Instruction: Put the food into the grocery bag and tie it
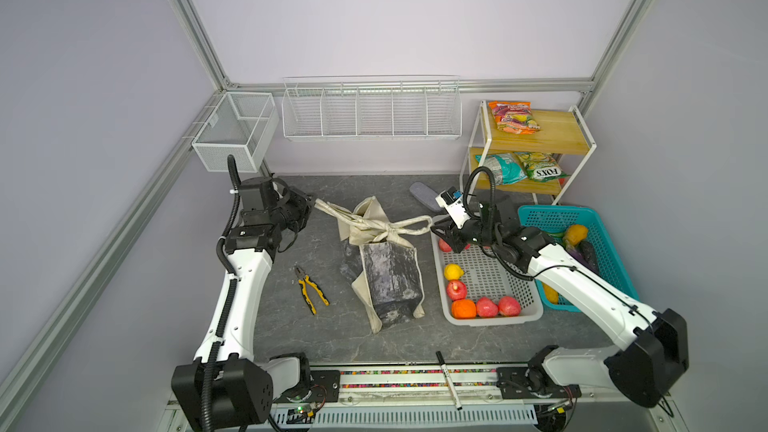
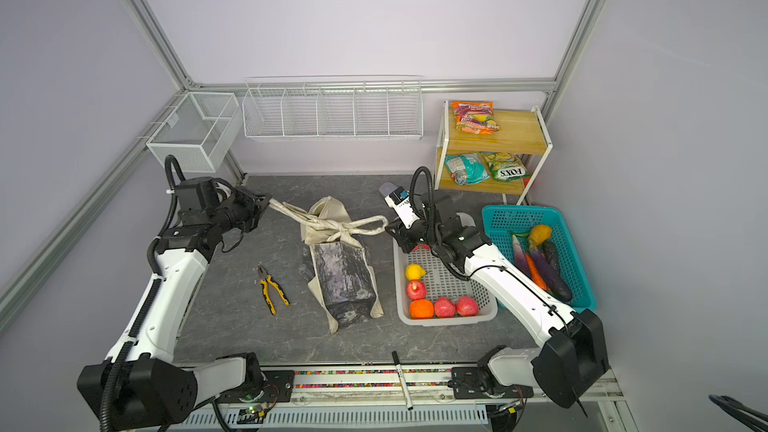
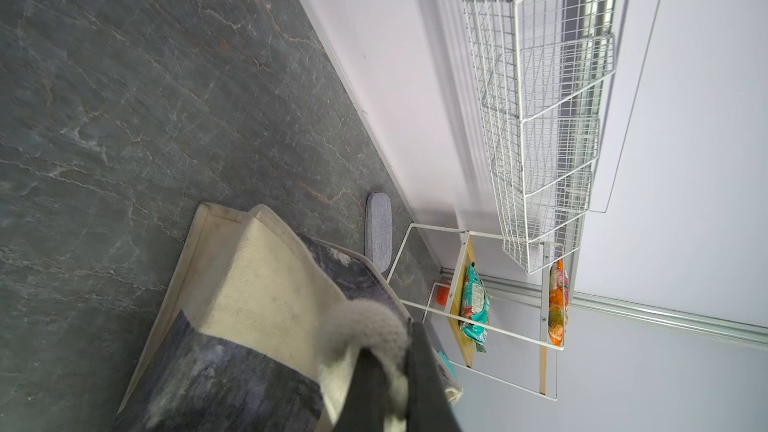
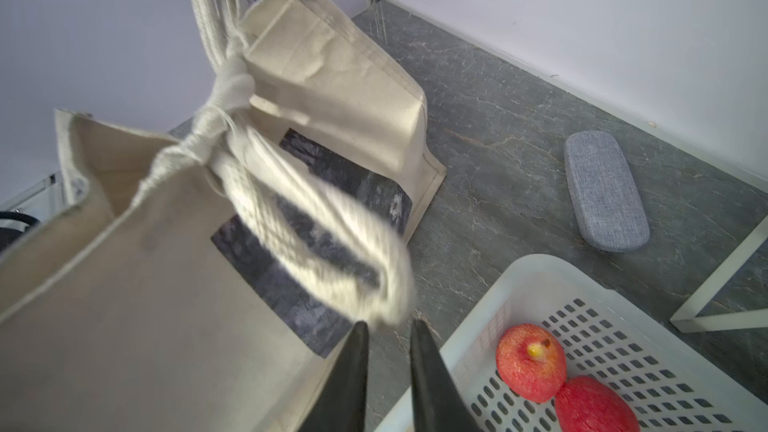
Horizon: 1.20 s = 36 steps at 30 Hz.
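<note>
Where the dark marbled table (image 1: 316,338) fills the lower half of both top views, the grocery bag (image 1: 386,276) lies slumped at the centre of the frame, grey-black panel upward and mouth toward the top. Just right of it sits a white perforated basket (image 1: 486,276), and further right a teal basket (image 1: 548,218). A wooden rack (image 1: 552,130) stands in the upper right.

The left gripper (image 1: 309,204), at centre left, has its jaws pressed together on the left loop (image 1: 332,209) of the bag's handles, which runs straight to it. The right gripper (image 4: 388,324) hovers over the white basket's upper corner. Its jaws stand slightly parted, and the right loop (image 4: 395,284) ends just at their tips, unclamped. A knot (image 1: 388,229) joins both loops over the bag's mouth.

The food that shows lies outside the bag: red apples (image 1: 486,307), an orange (image 1: 463,308) and a yellow fruit (image 1: 453,272) in the white basket, and a teal snack packet (image 1: 503,168) on the rack's lower shelf.
</note>
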Each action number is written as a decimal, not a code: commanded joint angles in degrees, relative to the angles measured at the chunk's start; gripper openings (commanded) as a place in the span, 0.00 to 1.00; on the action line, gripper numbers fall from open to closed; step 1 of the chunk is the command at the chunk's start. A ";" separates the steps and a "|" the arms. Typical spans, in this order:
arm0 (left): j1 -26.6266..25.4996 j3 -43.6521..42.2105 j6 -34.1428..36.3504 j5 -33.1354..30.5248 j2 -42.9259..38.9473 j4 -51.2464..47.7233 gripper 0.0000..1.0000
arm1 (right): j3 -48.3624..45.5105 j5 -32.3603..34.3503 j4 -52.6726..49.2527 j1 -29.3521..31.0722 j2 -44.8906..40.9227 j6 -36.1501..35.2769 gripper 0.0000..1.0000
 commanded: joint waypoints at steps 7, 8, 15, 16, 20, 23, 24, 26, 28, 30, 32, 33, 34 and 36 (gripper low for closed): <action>-0.75 -1.95 1.38 -2.98 -2.70 1.31 0.00 | 6.42 -0.44 -5.73 1.38 4.12 -7.23 0.42; -0.87 -1.94 1.43 -2.95 -2.81 1.23 0.00 | 7.10 -0.76 -6.77 1.63 4.20 -7.98 0.46; -1.51 -2.02 1.29 -3.05 -2.88 1.08 0.00 | 8.94 1.67 -10.44 2.52 2.42 -13.57 0.67; -1.63 -2.02 1.29 -2.99 -2.91 1.20 0.00 | 9.88 2.31 -10.94 2.53 2.71 -14.81 0.68; -2.11 -2.24 1.20 -2.98 -2.93 1.30 0.00 | 16.46 2.91 -15.19 2.56 6.46 -19.76 0.69; -2.25 -2.54 1.11 -2.92 -3.21 1.30 0.00 | 20.46 3.09 -17.42 2.60 9.16 -22.55 0.69; -2.29 -2.60 1.12 -2.93 -3.36 1.22 0.00 | 21.58 3.21 -18.43 2.80 9.99 -23.54 0.69; -2.29 -2.86 0.94 -2.97 -3.64 1.21 0.00 | 23.85 4.79 -21.51 3.47 11.68 -25.82 0.68; -2.33 -3.14 0.94 -2.93 -3.90 1.21 0.00 | 24.42 4.94 -22.83 3.78 12.21 -27.10 0.68; -2.29 -3.31 0.85 -2.97 -4.07 1.30 0.00 | 24.40 5.26 -24.08 4.36 12.54 -29.17 0.68; -2.30 -3.22 0.85 -2.83 -4.05 1.30 0.00 | 25.15 5.96 -25.94 4.86 13.44 -31.09 0.68; -2.31 -3.18 0.84 -2.90 -3.98 1.35 0.00 | 25.21 6.39 -26.02 4.95 13.68 -31.48 0.67; -2.29 -3.17 0.76 -2.80 -4.01 1.39 0.00 | 25.27 7.05 -25.55 5.02 13.87 -31.54 0.67; -2.48 -3.24 0.59 -2.69 -3.81 1.72 0.00 | 25.83 8.01 -24.67 5.07 14.55 -31.46 0.66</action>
